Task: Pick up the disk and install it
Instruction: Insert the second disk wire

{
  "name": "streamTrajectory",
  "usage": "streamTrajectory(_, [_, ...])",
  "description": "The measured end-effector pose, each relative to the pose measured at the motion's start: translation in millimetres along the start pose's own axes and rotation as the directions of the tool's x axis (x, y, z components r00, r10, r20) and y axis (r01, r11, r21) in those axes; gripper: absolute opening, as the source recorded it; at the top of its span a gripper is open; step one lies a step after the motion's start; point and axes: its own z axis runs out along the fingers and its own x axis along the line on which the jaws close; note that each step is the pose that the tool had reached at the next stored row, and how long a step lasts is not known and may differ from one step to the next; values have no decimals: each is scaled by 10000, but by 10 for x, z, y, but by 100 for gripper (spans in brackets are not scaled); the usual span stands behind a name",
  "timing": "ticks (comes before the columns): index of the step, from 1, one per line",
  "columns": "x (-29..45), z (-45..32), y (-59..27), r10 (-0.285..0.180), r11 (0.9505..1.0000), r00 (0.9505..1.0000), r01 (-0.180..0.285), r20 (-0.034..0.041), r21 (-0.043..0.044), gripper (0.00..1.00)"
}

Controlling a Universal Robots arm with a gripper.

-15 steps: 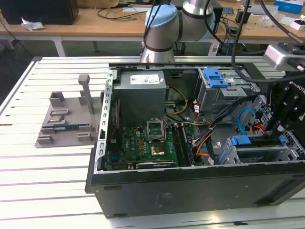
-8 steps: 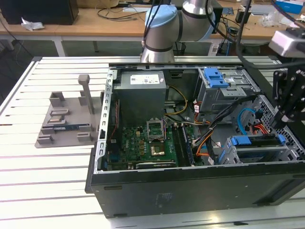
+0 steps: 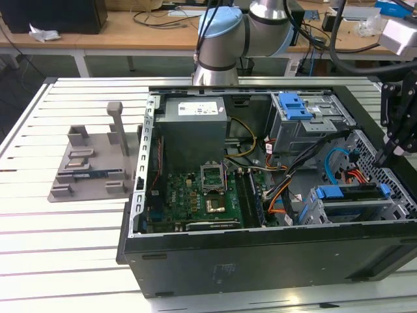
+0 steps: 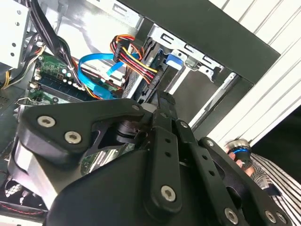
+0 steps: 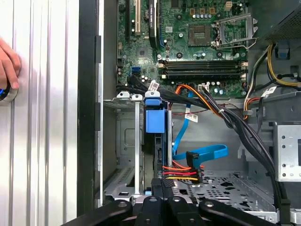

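Item: blue-framed silver metal disk [image 5: 158, 141] | location: seated edge-on in drive cage at open black computer case [image 3: 260, 251] corner | end effector [image 5: 162, 186]: black, directly above it, finger state indeterminable | progress: judged nearly installed.

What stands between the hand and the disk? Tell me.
Nothing visible. The hand hangs just above the disk, which stands on edge in the drive cage; the blue cable and coloured wires lie beside it, not between.

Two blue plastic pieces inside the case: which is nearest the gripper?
The long blue rail in the lower drive cage, under the gripper; the blue latch tops the upper cage.
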Motion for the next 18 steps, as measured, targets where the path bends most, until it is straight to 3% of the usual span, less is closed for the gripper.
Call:
streamTrajectory(2, [0, 0, 0, 0, 10000, 10000, 0, 1, 0, 11])
streamTrajectory(3, [0, 0, 0, 0, 10000, 10000, 0, 1, 0, 24])
streamTrajectory(4, [0, 0, 0, 0, 10000, 10000, 0, 1, 0, 24])
streamTrajectory(6, [0, 0, 0, 0, 10000, 10000, 0, 1, 0, 36])
streamTrajectory(8, [-2, -20, 1, 1, 10000, 10000, -1, -24, 1, 36])
streamTrajectory(11, [8, -170, 8, 1, 10000, 10000, -1, -25, 3, 36])
streamTrajectory(14, [4, -177, 25, -1, 10000, 10000, 1, -22, 3, 36])
streamTrajectory(15, [-13, -176, 66, 0, 10000, 10000, 0, -21, 3, 36])
streamTrajectory(18, [-117, -129, 183, -27, 10000, 10000, 27, -20, 6, 36])
